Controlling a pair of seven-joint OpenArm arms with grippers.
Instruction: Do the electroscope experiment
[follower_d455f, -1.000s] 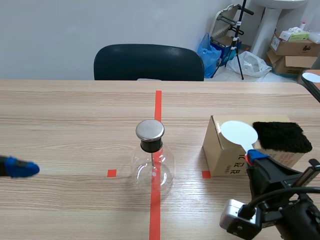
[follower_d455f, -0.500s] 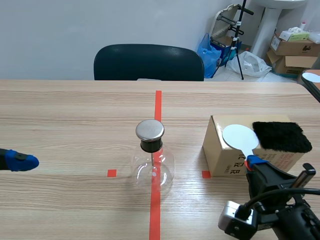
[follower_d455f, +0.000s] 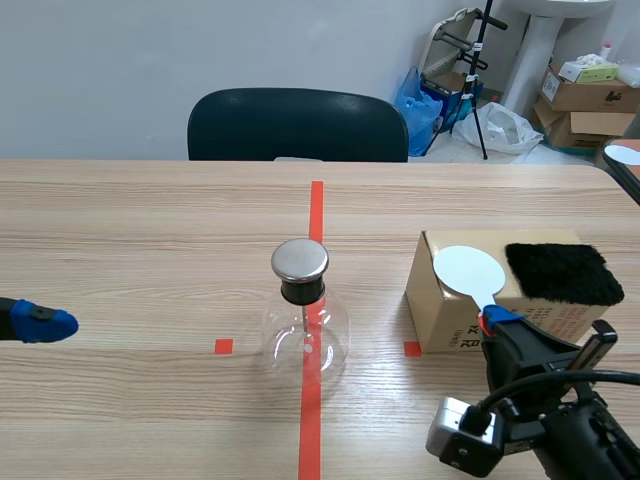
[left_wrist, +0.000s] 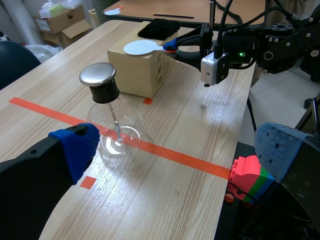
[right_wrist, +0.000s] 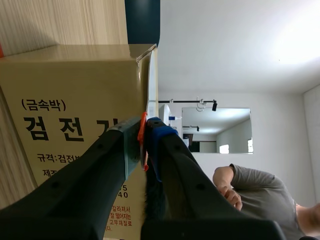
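Note:
The electroscope, a round glass flask (follower_d455f: 305, 338) with a metal cap (follower_d455f: 300, 260), stands on the red tape line at the table's middle. To its right a cardboard box (follower_d455f: 440, 305) carries a black fur cloth (follower_d455f: 560, 272). My right gripper (follower_d455f: 500, 322) is shut on the orange handle (right_wrist: 144, 135) of a white disc paddle (follower_d455f: 468, 268), which is held against the box's front top edge. My left gripper (left_wrist: 175, 150) is open at the far left, well apart from the flask (left_wrist: 112, 127); only one blue fingertip (follower_d455f: 42, 323) shows in the scene view.
A dark chair (follower_d455f: 298, 125) stands behind the table. Boxes and bags lie on the floor at the back right. A second white disc (follower_d455f: 625, 155) rests on another table at the right. Coloured toy bricks (left_wrist: 250, 180) sit past the table's edge.
My right gripper has shifted a little to the left with the paddle, so the disc now sits nearer the box's left corner. The left gripper has opened wider.

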